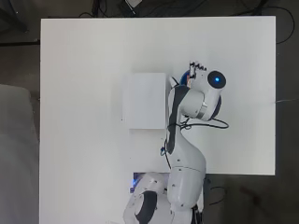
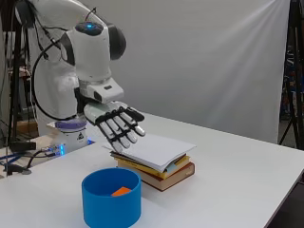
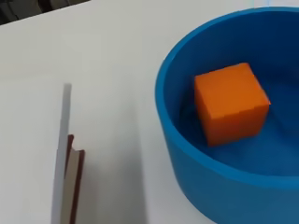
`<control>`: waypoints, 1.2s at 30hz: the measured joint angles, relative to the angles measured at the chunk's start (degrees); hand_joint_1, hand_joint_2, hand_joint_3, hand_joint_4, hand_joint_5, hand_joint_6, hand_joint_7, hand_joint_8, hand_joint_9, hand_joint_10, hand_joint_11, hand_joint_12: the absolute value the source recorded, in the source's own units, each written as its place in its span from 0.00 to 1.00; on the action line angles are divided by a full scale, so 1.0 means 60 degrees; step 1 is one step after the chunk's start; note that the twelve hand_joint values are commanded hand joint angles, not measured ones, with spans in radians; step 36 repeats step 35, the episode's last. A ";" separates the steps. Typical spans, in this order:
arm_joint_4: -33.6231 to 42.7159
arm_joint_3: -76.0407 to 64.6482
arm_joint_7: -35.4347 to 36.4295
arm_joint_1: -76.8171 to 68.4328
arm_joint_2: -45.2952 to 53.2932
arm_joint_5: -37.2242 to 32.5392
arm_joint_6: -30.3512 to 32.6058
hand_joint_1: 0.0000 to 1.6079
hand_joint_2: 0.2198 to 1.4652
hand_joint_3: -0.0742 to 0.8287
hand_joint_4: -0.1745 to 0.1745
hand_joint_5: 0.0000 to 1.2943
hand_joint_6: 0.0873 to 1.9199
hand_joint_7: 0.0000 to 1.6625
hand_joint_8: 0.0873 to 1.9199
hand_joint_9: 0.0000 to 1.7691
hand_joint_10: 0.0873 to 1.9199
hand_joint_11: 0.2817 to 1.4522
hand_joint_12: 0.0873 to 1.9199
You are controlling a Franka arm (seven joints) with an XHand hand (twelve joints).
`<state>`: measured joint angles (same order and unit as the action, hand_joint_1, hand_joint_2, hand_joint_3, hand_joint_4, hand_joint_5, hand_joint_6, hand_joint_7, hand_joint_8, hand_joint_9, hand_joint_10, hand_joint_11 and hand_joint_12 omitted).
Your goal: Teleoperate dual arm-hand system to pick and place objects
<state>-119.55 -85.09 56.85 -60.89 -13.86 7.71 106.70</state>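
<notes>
The orange cube (image 3: pixel 230 102) sits inside the blue bowl (image 2: pixel 111 198), just beside the stack of books (image 2: pixel 159 164) near the middle of the counter (image 2: pixel 237 175). Above them, the hand (image 2: pixel 113 122) hovers, fingers (image 2: pixel 124 133) spread straight, holding nothing.

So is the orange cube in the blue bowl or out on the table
In. The orange cube sits on the floor of the blue bowl, ringed by its wall.

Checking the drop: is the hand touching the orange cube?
Apart. Side view: the open hand hangs above the blue bowl; the orange cube lies inside.
</notes>
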 joint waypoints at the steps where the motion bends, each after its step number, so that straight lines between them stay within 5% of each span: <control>1: -0.0033 0.0543 0.0013 0.0775 0.0469 -0.0277 0.0010 0.00 0.65 0.08 0.66 0.09 0.00 0.14 0.00 0.19 0.00 0.12 0.00; 7: -0.0111 0.2427 -0.0189 0.5119 0.1057 -0.0338 -0.0312 0.07 0.57 0.07 0.74 0.19 0.00 0.20 0.00 0.24 0.00 0.14 0.00; 11: 0.0193 0.4082 -0.0014 0.6082 -0.0199 -0.0373 -0.1141 0.08 0.56 0.08 0.57 0.25 0.00 0.26 0.00 0.30 0.00 0.15 0.00; 18: 0.0825 0.8470 0.0331 0.6559 -0.1763 -0.0459 -0.2838 0.11 0.58 0.09 0.50 0.28 0.00 0.28 0.00 0.31 0.00 0.14 0.00; 25: 0.0836 1.0213 0.0078 0.7051 -0.3149 -0.0509 -0.3465 0.15 0.60 0.09 0.57 0.30 0.00 0.27 0.00 0.30 0.00 0.14 0.00; 36: 0.0654 1.0627 -0.0451 0.7125 -0.3178 -0.0546 -0.3384 0.16 0.61 0.09 0.63 0.31 0.00 0.24 0.00 0.27 0.00 0.13 0.00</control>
